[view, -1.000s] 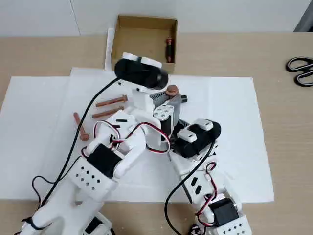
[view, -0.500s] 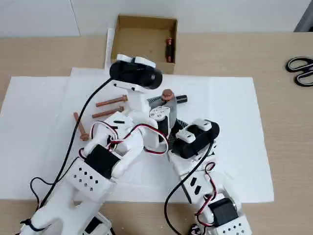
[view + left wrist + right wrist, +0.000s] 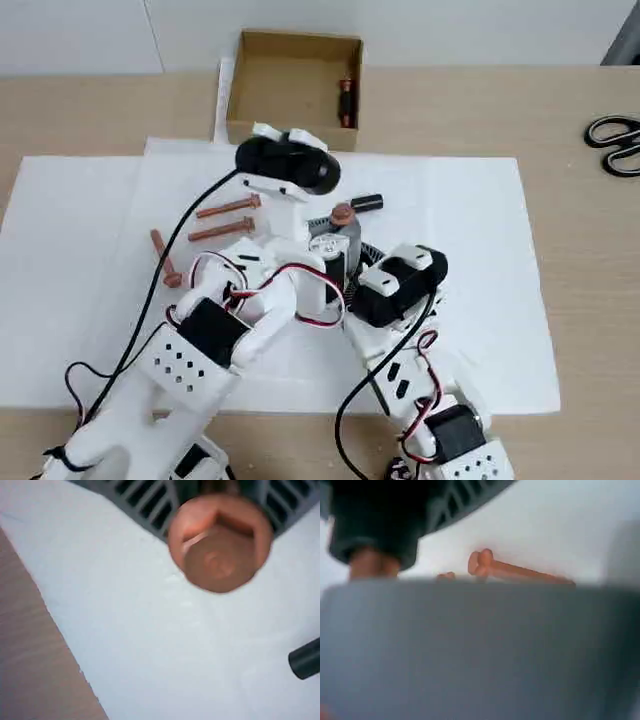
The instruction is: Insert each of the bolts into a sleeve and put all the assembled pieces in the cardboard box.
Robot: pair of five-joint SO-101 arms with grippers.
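While the left fingers [image 3: 150, 500] grip one bolt [image 3: 217, 542] above the white paper [image 3: 480, 260], I count three loose bolts [image 3: 228, 207] [image 3: 220, 230] [image 3: 165, 258] beside that arm. One black sleeve [image 3: 366, 202] lies near the held bolt, and one assembled piece [image 3: 346, 100] is inside the cardboard box [image 3: 300, 38]. Right fingers [image 3: 480, 650]: cannot tell their set.

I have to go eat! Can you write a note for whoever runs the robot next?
Left gripper: shut on a bolt, over the white paper.
Right gripper: close beside it, open or shut unclear.
A loose sleeve lies on the paper next to the held bolt; three loose bolts lie farther off.
Done: one assembled piece in the cardboard box.
Left: box the held bolt, already sleeved, then sleeve and box the other three.
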